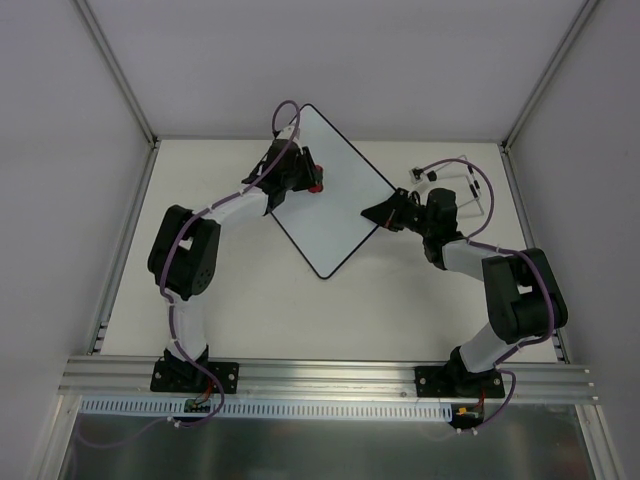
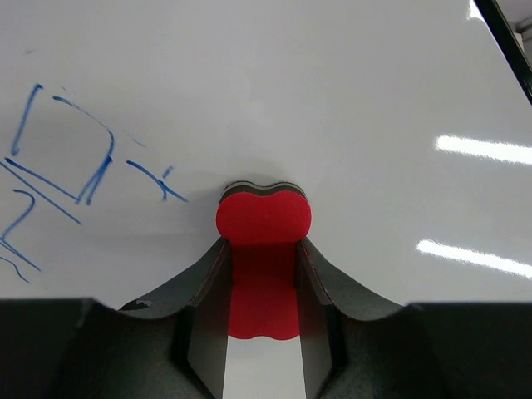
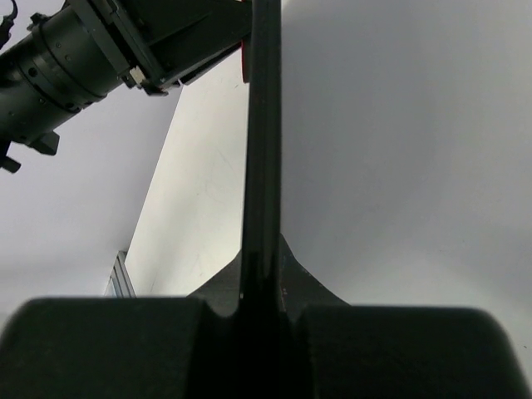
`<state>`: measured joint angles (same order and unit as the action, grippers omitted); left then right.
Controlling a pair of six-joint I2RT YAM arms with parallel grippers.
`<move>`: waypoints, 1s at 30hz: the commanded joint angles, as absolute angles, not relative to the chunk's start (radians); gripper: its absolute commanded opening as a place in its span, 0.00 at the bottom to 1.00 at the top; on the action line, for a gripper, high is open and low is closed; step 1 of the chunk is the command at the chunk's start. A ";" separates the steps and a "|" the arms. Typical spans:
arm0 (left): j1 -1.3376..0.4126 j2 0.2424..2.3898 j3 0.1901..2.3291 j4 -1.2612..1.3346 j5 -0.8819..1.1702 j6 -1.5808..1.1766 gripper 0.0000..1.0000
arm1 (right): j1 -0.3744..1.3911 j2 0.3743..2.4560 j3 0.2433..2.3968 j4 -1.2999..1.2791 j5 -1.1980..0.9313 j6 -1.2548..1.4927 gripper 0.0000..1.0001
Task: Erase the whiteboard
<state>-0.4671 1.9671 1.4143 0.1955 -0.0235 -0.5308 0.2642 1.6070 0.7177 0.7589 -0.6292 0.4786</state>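
Observation:
The whiteboard [image 1: 340, 215] is held up off the table, turned like a diamond, over the back middle of the table. My left gripper [image 1: 310, 178] is shut on the red eraser [image 1: 316, 186] and holds it against the board's upper left part. In the left wrist view the eraser [image 2: 263, 220] sits between my fingers [image 2: 208, 274] flat on the board [image 2: 349, 100], with blue pen lines [image 2: 75, 166] to its left. My right gripper [image 1: 378, 212] is shut on the board's right corner. In the right wrist view the black rim [image 3: 264, 125] runs edge-on between the jaws.
Grey walls and metal posts [image 1: 120, 70] enclose the table on three sides. A metal rail [image 1: 320, 375] runs along the near edge. The right arm's looped cables [image 1: 470, 185] hang over the back right. The left arm's wrist [image 3: 91, 50] shows in the right wrist view.

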 commanded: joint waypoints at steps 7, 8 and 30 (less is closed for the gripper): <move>-0.310 2.094 1.511 0.072 0.040 -0.466 0.00 | 0.367 1.546 0.707 0.913 -1.084 0.457 0.00; -0.301 2.098 1.516 0.071 0.035 -0.460 0.01 | 0.371 1.546 0.707 0.911 -1.094 0.460 0.00; -0.238 2.037 1.361 0.071 0.118 -0.538 0.00 | 0.374 1.555 0.716 0.913 -1.089 0.449 0.00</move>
